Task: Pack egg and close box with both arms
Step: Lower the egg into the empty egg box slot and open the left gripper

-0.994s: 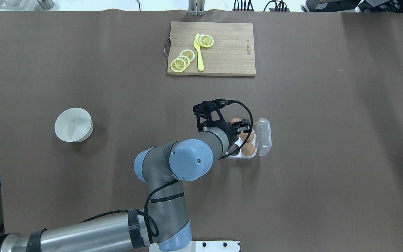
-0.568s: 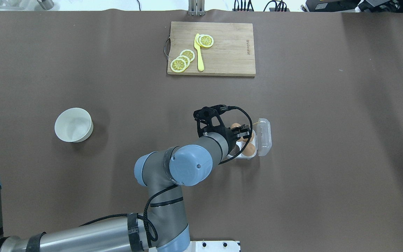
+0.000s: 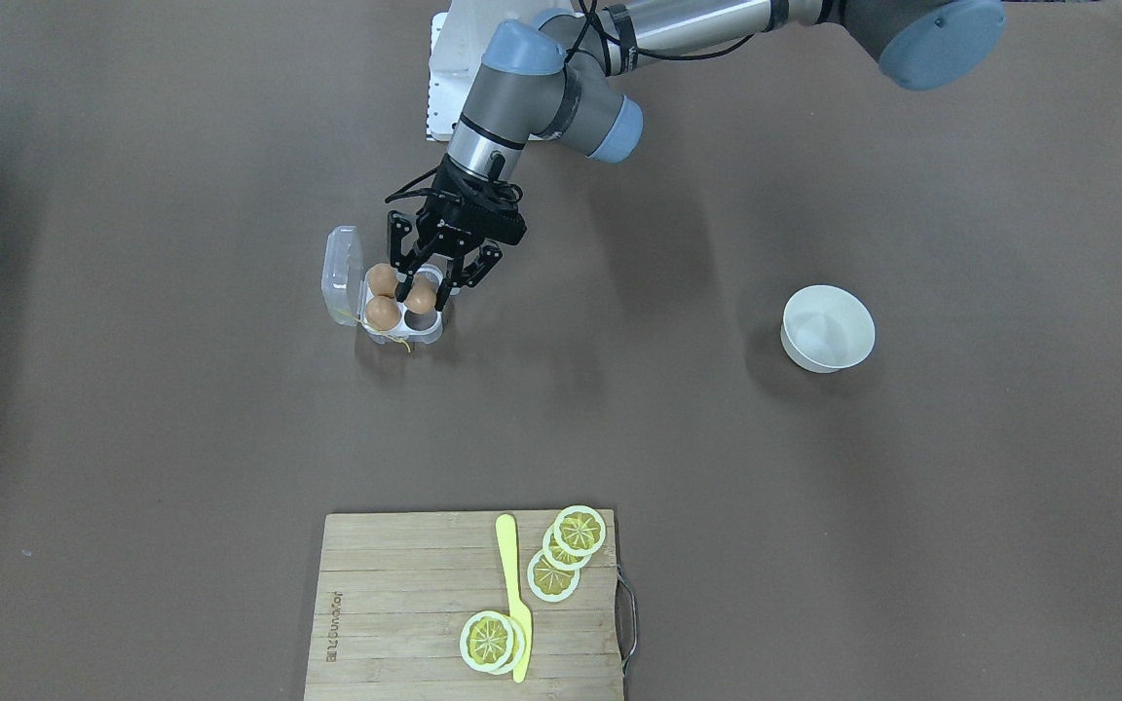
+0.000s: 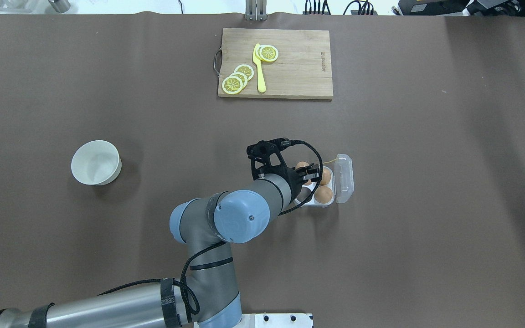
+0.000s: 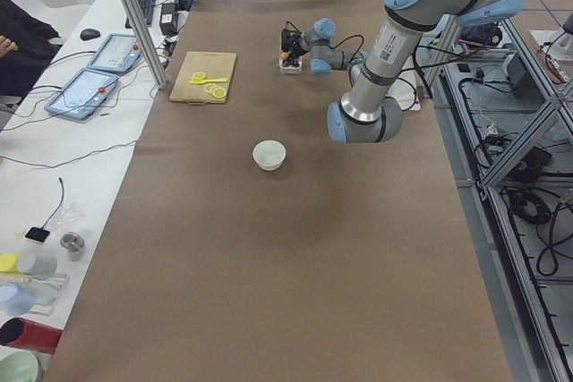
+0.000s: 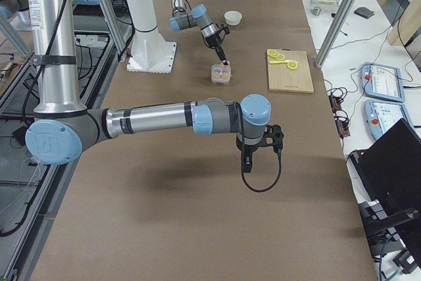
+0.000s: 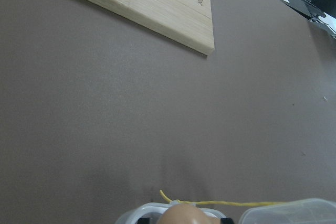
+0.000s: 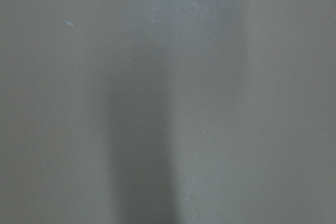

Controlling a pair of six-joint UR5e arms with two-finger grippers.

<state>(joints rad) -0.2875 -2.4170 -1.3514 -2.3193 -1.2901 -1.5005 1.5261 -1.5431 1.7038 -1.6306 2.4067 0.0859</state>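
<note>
Seen from the overhead camera, a brown mat (image 4: 426,205) covers the whole table. On its left side stands a round white bowl (image 4: 95,162), alone and well apart from everything else.

The left arm (image 4: 239,218) comes in from the lower left and reaches toward the middle. The left gripper (image 3: 424,290) points down over the box, its fingers clamped on either side of the egg (image 3: 420,300). The egg is held just above the side of the box away from the lid.

Beyond it, at the far edge, lies a wooden cutting board (image 4: 290,64) with lemon slices (image 4: 237,79) and a yellow knife (image 4: 259,68).

Just right of centre sits the box (image 4: 321,204). Two more eggs (image 4: 324,194) fill the cells next to its clear lid (image 4: 344,178), which stands open on the right. A thin yellow string (image 4: 332,160) trails from the far corner. To the right of the box the mat shows only a broad soft shadow.

The right arm (image 6: 151,120) shows only from the side. The right gripper (image 6: 246,162) hangs over bare mat, well apart from the box. I cannot tell whether its fingers are apart or together.

Past the table's far edge is a white bench (image 5: 54,158) with two control pendants (image 5: 85,91), cables and a metal post (image 4: 255,10).
</note>
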